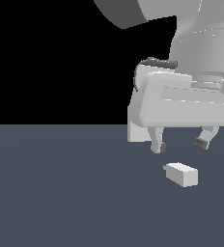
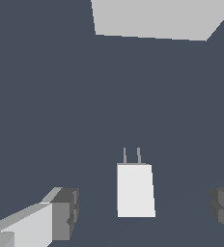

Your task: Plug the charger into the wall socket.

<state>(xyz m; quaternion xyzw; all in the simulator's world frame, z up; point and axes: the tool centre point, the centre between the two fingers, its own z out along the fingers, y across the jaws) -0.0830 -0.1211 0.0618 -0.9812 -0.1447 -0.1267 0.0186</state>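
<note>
The charger (image 1: 182, 173) is a small white block lying on the dark grey floor, its thin stub pointing toward the exterior view's left. In the wrist view the charger (image 2: 135, 190) shows two thin prongs pointing toward the wall socket (image 2: 157, 18), a white plate seen partly at the frame edge. In the exterior view the wall socket (image 1: 138, 131) is mostly hidden behind the hand. My gripper (image 1: 179, 144) is open and empty, hovering just above the charger. Its fingers (image 2: 63, 212) stand on either side of the charger without touching it.
The dark grey floor (image 1: 61, 193) extends all around. The arm's white body (image 1: 201, 53) fills the upper part of the exterior view's right.
</note>
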